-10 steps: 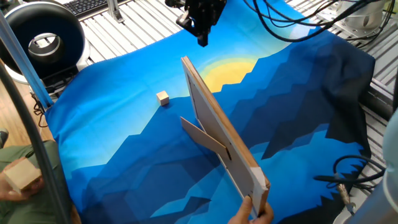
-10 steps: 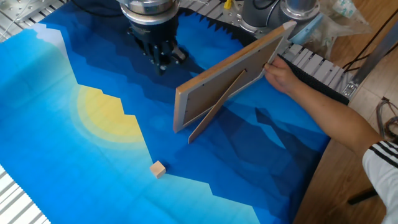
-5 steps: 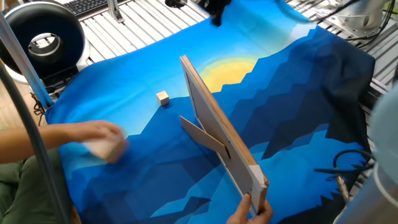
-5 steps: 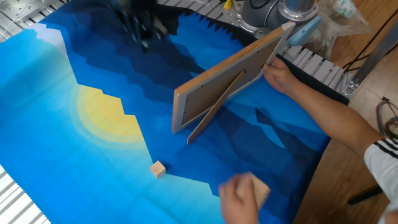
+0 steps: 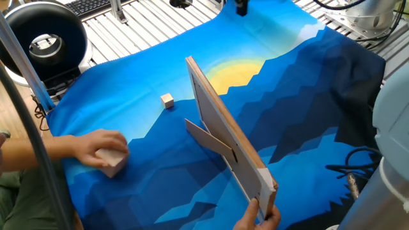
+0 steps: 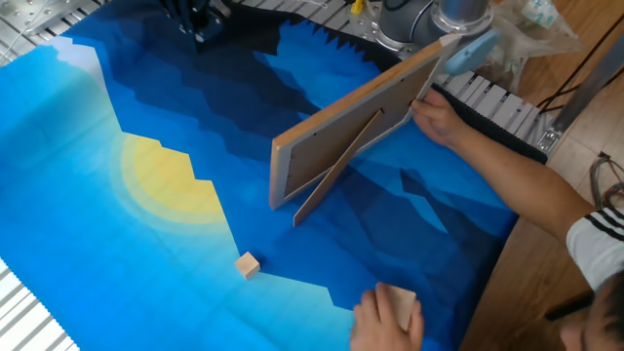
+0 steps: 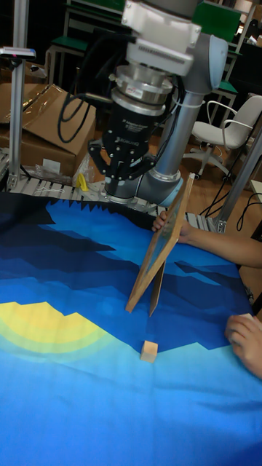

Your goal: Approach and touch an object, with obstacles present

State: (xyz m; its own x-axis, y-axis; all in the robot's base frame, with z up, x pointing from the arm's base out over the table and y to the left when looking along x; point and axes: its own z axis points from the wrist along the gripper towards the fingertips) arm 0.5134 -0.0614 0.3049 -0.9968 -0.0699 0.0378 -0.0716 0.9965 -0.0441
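Observation:
The object, a tiny pale wooden cube [image 5: 167, 100] [image 6: 248, 264] [image 7: 149, 352], lies alone on the blue cloth. Beside it stands the obstacle, a light brown picture-frame back [image 5: 223, 137] [image 6: 356, 132] [image 7: 161, 247], upright on its prop leg, with a person's hand [image 6: 439, 117] holding its far end. My gripper [image 7: 120, 191] hangs high over the far dark side of the cloth, well away from the cube and across the frame from it. Its fingers look closed together with nothing in them. Only the gripper's tip [image 5: 241, 6] [image 6: 200, 19] shows at the top edge of both fixed views.
A second hand presses a larger wooden block [image 5: 113, 160] [image 6: 398, 307] onto the cloth near its edge, not far from the cube. A black round device [image 5: 45, 39] and metal rails border the cloth. Cables [image 5: 358, 172] lie by the arm's base.
My gripper has moved up and away toward the far edge of the cloth. A hand has brought the larger block onto the cloth. Cube and frame have stayed put.

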